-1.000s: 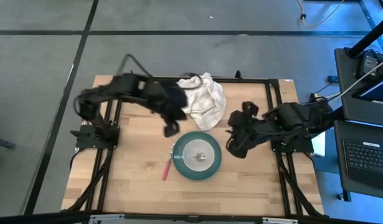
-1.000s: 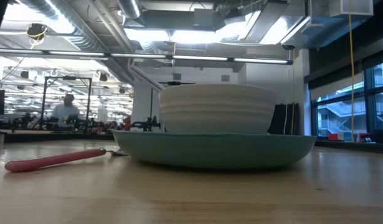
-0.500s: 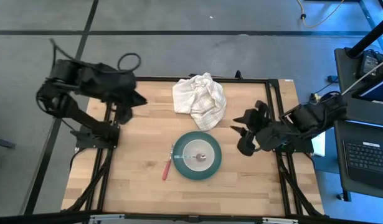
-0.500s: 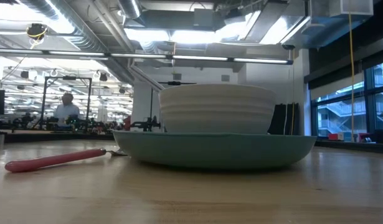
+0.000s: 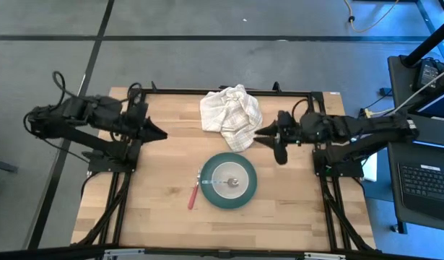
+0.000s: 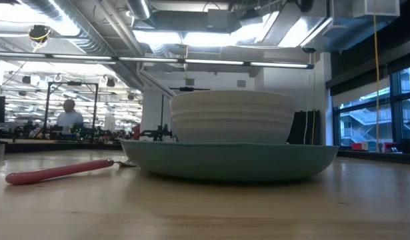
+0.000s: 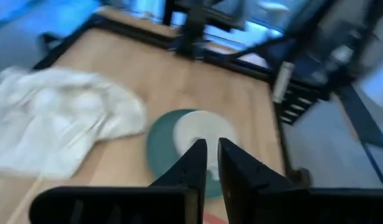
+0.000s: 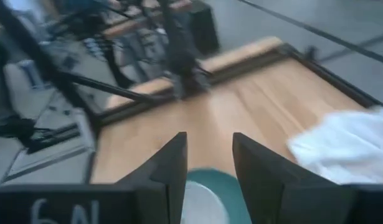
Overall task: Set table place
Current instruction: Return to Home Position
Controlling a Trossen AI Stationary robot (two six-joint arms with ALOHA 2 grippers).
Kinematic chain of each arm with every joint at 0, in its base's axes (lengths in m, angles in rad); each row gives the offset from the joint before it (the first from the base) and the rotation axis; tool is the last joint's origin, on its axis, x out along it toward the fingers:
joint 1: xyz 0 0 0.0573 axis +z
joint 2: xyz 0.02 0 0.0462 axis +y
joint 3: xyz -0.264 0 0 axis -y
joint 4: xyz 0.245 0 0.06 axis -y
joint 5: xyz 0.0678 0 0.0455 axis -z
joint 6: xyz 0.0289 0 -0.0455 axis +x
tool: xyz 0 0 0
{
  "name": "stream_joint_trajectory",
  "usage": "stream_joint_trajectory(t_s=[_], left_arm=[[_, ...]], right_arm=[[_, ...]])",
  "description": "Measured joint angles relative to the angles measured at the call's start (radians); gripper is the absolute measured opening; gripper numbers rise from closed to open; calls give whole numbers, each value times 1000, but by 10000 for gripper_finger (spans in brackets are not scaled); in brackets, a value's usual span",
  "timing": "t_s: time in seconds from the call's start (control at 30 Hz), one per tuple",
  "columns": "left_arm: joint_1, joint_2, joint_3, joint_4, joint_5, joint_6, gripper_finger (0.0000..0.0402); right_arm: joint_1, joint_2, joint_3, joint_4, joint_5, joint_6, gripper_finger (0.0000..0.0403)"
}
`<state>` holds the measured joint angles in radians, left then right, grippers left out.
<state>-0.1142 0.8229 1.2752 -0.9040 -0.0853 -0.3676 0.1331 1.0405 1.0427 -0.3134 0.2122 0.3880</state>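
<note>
The teal plate (image 5: 233, 203) sits at lower centre of the overhead frame on the table (image 5: 157, 202). It carries the white bowl (image 5: 223, 173) with the spoon (image 5: 233, 182) inside, and the red-handled fork (image 5: 193, 196) lies just left. At mid-left the left gripper (image 5: 158, 134) is nearly closed and empty. At mid-right the right gripper (image 5: 261, 137) has its fingers parted and empty. Its body bears a scrawl starting "6".

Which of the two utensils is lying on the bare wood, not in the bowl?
The red-handled fork: it lies on the table beside the teal plate, at its left rim. The metal spoon rests in the white bowl on that plate.
</note>
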Motion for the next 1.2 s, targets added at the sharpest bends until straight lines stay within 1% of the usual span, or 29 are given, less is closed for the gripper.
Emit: stream_joint_trajectory(t_s=[0.13,0.23,0.33,0.4,0.5,0.6,0.7,0.8,0.93,1.0,1.2], left_arm=[[17,-186,-188,72,-101,-67,33],[17,-329,-327,251,-131,-36,33],[17,-454,-464,435,-124,3,33],[17,-525,-548,487,-95,4,33],[17,-612,-649,511,-51,-34,33],[16,-665,-737,521,-25,-68,33],[17,-705,-811,568,-41,-45,33],[17,-740,-880,646,-71,-39,33],[17,-790,-957,726,-50,-45,33],[17,-818,-988,730,-49,-46,33],[18,-820,-1025,747,-62,-47,33]], right_arm=[[-71,-96,-74,-20,-14,16,129],[-95,-170,-129,-14,-28,-4,129],[-110,-236,-212,26,-33,3,129],[-111,-280,-287,89,-32,21,129],[-109,-335,-413,254,-34,31,129],[-110,-365,-527,429,-34,31,129],[-110,-380,-608,544,-33,31,129],[-110,-394,-660,558,-33,52,129],[-110,-418,-707,568,-32,81,129],[-110,-432,-731,595,-30,80,129],[-110,-510,-794,625,52,108,129]])
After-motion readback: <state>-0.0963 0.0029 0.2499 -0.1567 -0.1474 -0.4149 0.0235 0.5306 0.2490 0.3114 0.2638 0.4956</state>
